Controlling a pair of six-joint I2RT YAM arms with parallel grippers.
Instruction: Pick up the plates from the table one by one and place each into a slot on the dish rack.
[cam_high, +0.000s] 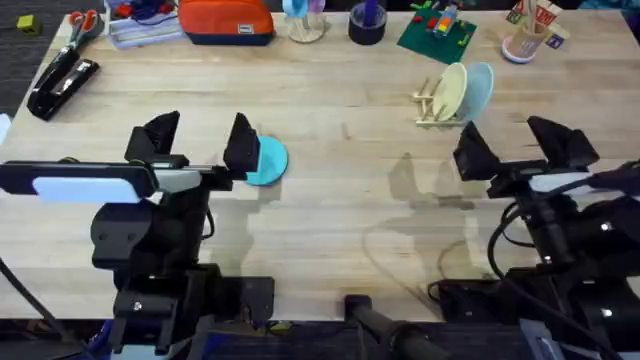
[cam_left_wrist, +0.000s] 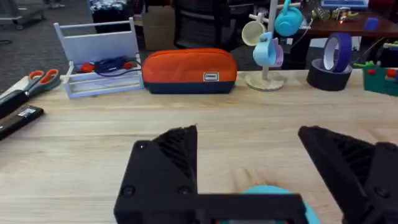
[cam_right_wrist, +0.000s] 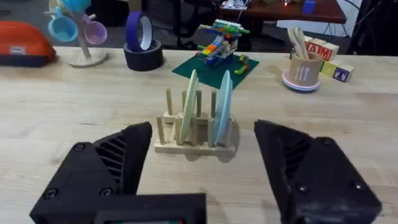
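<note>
A turquoise plate (cam_high: 268, 161) lies flat on the wooden table (cam_high: 340, 210), left of the middle; its edge (cam_left_wrist: 273, 193) peeks out beneath my left gripper. My left gripper (cam_high: 200, 140) hovers open just left of the plate, its nearer finger overlapping the plate's rim, nothing between the fingers. The dish rack (cam_high: 436, 106) stands at the right rear with a cream plate (cam_high: 452, 90) and a pale blue plate (cam_high: 478, 88) upright in its slots. In the right wrist view the rack (cam_right_wrist: 194, 138) holds the cream plate (cam_right_wrist: 188, 107) and the blue plate (cam_right_wrist: 224, 107). My right gripper (cam_high: 518, 143) is open and empty, in front of the rack.
Along the table's far edge are an orange pouch (cam_high: 226, 22), a mug tree (cam_left_wrist: 268, 43), a tape roll (cam_high: 367, 24), a green block board (cam_high: 436, 34) and a cup of sticks (cam_high: 528, 36). Scissors (cam_high: 82, 24) and a black stapler (cam_high: 60, 84) lie at the far left.
</note>
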